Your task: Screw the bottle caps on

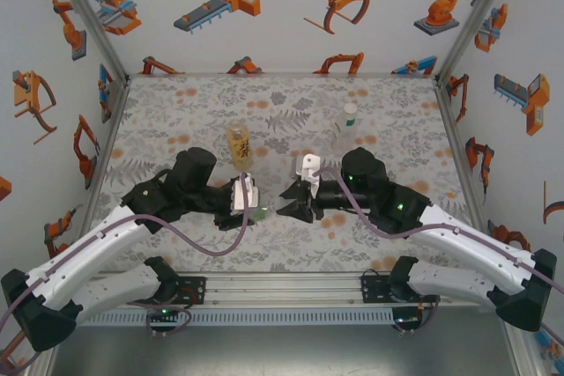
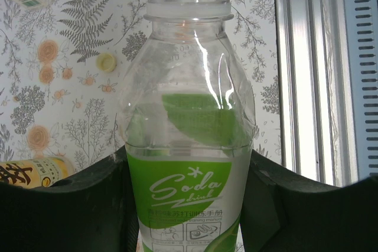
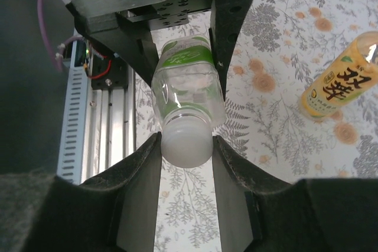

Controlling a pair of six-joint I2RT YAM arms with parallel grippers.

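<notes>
Left gripper (image 2: 189,205), clamped round soda bottle's (image 2: 189,140) middle
Pinching white cap (image 3: 186,143) on soda bottle's mouth with right gripper (image 3: 186,151), jaws snug

Two end effectors meet tip to tip at mid-desk.
The left end effector (image 1: 249,196) and right end effector (image 1: 284,209) face each other, with a small green-tinted bottle (image 1: 263,211) between them, mostly hidden. Behind them on the floral desk (image 1: 176,112), an amber bottle (image 1: 239,147) and a slim bottle (image 1: 346,127) stand upright, well apart.

Floral tabletop (image 1: 176,112), robot-print walls (image 1: 282,33)
</notes>
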